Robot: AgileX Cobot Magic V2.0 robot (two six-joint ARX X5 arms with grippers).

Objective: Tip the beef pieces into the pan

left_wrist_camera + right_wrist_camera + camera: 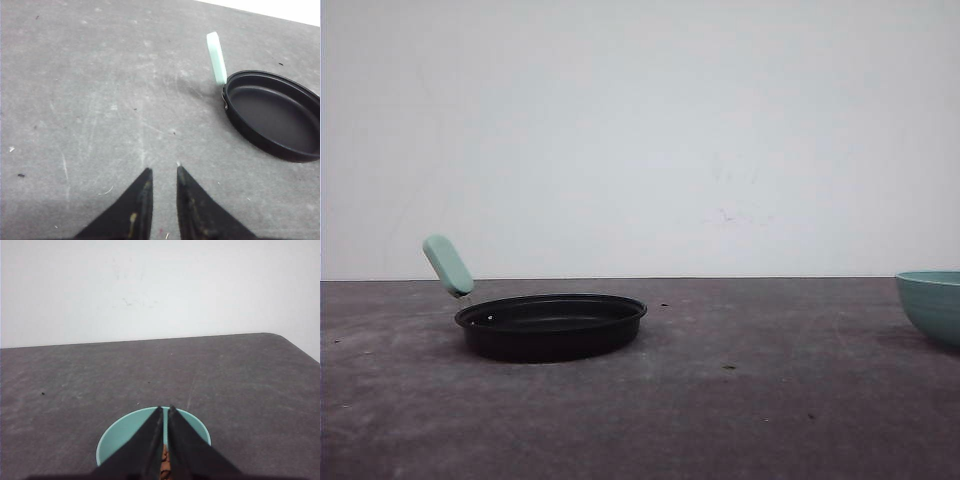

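Note:
The black pan (550, 340) sits on the dark table left of centre, its mint-green handle (448, 265) sticking up to the left. It looks bare inside. In the left wrist view the pan (272, 112) lies ahead and to one side of my left gripper (164, 171). That gripper hovers over bare table, its jaws a little apart with nothing between them. My right gripper (165, 409) hangs over a teal bowl (125, 435), fingers almost touching. Reddish-brown beef pieces (164, 467) show through the slit between them, down in the bowl.
The teal bowl (932, 300) stands at the right edge of the front view, far from the pan. Grey tabletop (740, 400) stretches between them. A white wall closes off the back, and the table's rounded far corner (280, 336) shows in the right wrist view.

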